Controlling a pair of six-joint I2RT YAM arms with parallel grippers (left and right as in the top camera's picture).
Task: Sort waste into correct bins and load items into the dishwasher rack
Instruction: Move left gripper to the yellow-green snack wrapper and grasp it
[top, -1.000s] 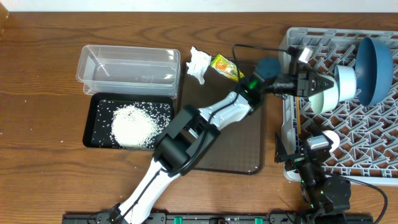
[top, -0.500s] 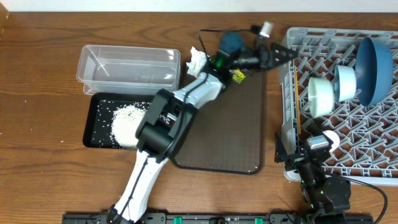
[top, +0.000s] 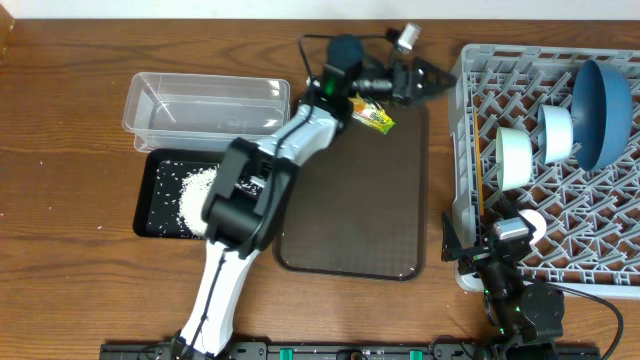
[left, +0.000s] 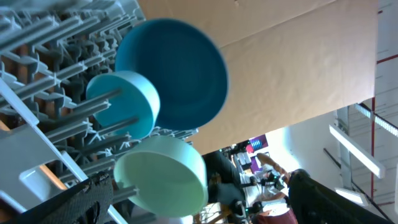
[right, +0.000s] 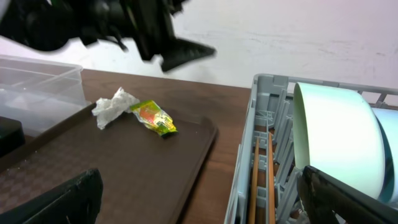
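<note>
The grey dishwasher rack (top: 468, 62) at the right holds the dark-blue bowl (top: 605, 100), the white-blue bowl (top: 558, 133) and the pale-green bowl (top: 515, 157), all on edge. The chopsticks (top: 481, 190) lie along its left wall. My left gripper (top: 420, 78) is open and empty, just left of the rack's far corner, above the snack wrapper (top: 372, 118). The left wrist view shows the three bowls (left: 165, 177). The tissue (right: 114, 104) lies beside the wrapper (right: 152, 118). My right gripper (top: 478, 250) is open and empty at the rack's near left corner. Rice (top: 205, 195) lies in the black tray (top: 150, 225).
The clear tub (top: 205, 105) stands behind the black tray at the left. The flat brown serving tray (top: 360, 210) lies between the bins and the rack. A few rice grains lie loose around the pile in the black tray.
My left gripper has pulled away from the pale-green bowl, moving left and toward the back of the table. The bowl stays standing in the rack. The right arm has not moved.
</note>
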